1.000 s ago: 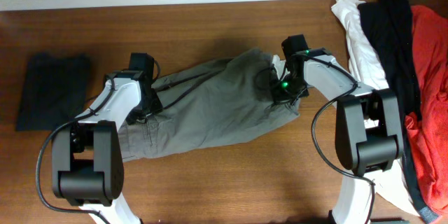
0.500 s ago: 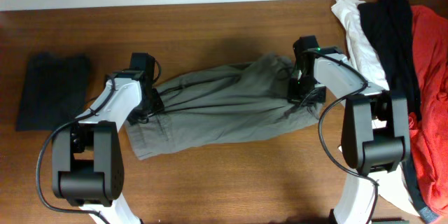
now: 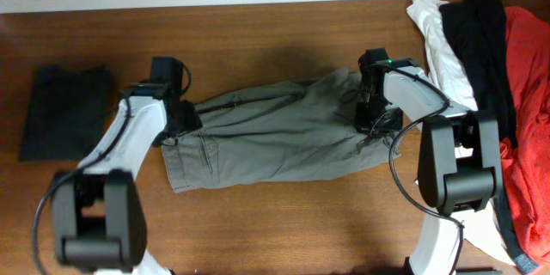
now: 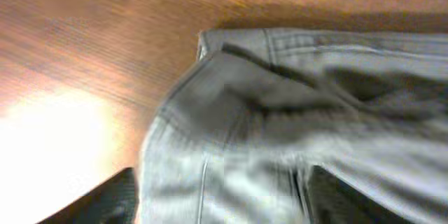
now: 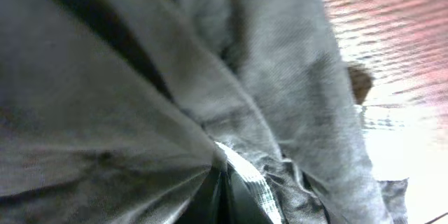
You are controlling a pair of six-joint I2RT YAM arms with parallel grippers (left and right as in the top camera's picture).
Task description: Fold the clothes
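— You have a brown wooden table (image 3: 275,223) under both arms; your right gripper (image 3: 375,122) is clenched on a fold of the clothes (image 3: 275,142); your left gripper (image 3: 178,125) stands released, its fingers (image 4: 105,196) spread over the waistband end.

— And your clothes lie grey-khaki, trouser-like and seamed, spread flat across the table's middle; only overhead shows you the dark folded garment (image 3: 64,112) far left and the white, black and red pile (image 3: 481,60) at the right; your right wrist view shows the pinched fold up close; your left wrist view is blurred.
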